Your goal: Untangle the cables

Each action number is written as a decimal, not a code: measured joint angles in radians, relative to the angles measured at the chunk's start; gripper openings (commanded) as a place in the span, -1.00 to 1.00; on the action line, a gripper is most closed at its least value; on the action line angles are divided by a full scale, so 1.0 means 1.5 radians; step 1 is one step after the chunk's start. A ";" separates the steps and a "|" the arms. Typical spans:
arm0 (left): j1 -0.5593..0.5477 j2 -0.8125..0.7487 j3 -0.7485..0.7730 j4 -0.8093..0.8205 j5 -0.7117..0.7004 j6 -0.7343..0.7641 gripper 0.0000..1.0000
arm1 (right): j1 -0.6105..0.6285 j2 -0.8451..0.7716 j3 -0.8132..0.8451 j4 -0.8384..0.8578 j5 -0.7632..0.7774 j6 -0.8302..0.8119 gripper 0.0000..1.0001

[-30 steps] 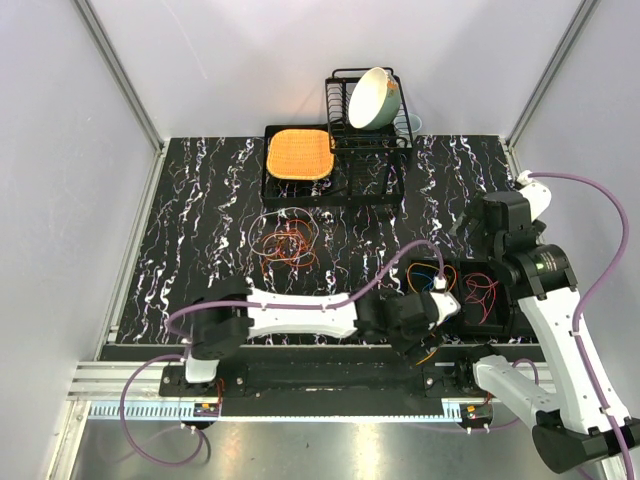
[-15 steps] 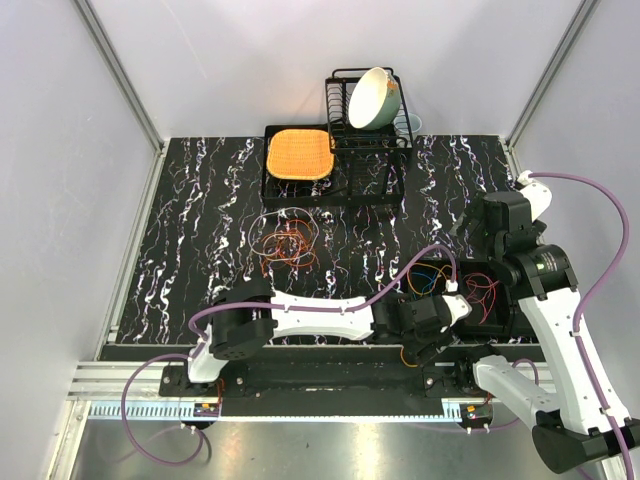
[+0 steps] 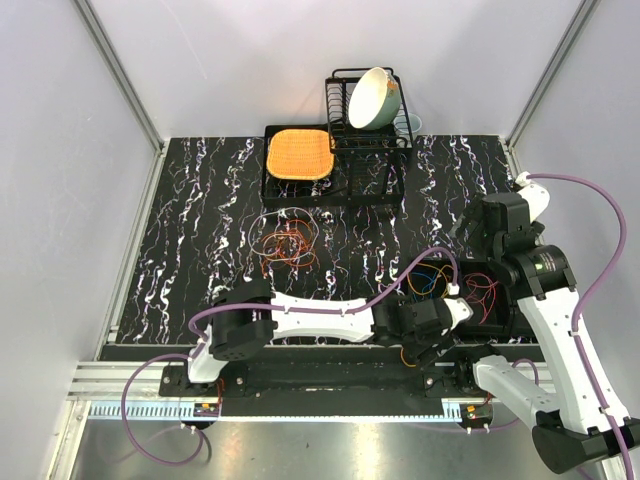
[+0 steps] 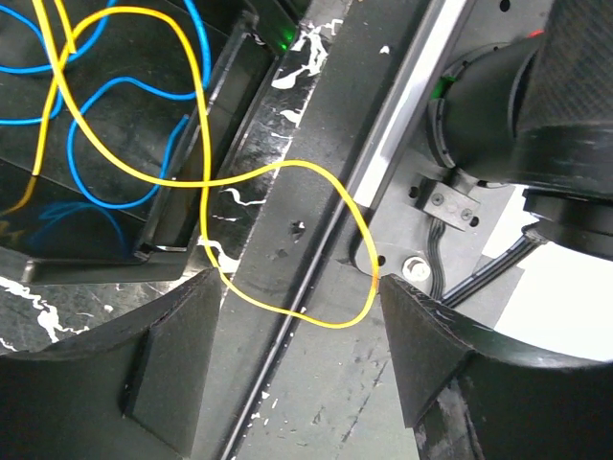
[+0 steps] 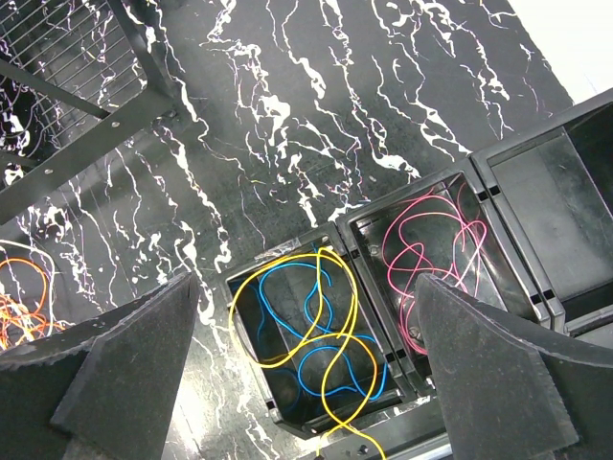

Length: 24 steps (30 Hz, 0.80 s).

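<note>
A yellow cable (image 4: 206,182) loops out of the black bin (image 5: 297,426) that holds the blue cables (image 5: 305,305) and goes over the table (image 3: 200,220) edge. An orange bunch (image 3: 285,245) lies well apart on the table. My left tool (image 4: 299,287) sits low, its fingers apart around the loop. My right tool (image 5: 306,280) hangs above the bin, spread wide.

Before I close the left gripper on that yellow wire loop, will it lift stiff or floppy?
Probably floppy: the yellow cable droops in loose curves over the bin wall. It is likely very light, being so thin. Lifting it may drag the blue cable it crosses, and a wire this thin could slip out of the left gripper.
</note>
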 measured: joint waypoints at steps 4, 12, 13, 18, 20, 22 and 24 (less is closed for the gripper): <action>-0.004 0.000 0.000 0.000 0.001 0.000 0.30 | 0.000 -0.002 -0.001 0.000 -0.001 0.000 0.99; -0.007 0.001 0.000 0.001 0.006 -0.004 -0.17 | 0.000 -0.006 -0.003 0.000 -0.001 -0.003 0.99; -0.008 0.003 0.000 0.002 0.008 -0.004 -0.20 | 0.000 -0.007 -0.003 0.000 -0.001 -0.003 0.99; -0.009 0.013 0.000 0.005 0.027 -0.008 -0.56 | 0.000 -0.010 -0.004 0.000 -0.001 -0.006 0.99; -0.009 0.014 0.000 0.006 0.034 -0.006 -0.72 | 0.000 -0.011 -0.004 0.000 -0.001 -0.007 1.00; -0.009 0.014 0.001 0.009 0.037 -0.008 -0.94 | 0.000 -0.012 -0.006 0.000 -0.001 -0.007 0.99; -0.009 0.014 0.002 0.013 0.040 -0.009 -1.00 | 0.000 -0.012 -0.008 0.000 -0.001 -0.007 0.99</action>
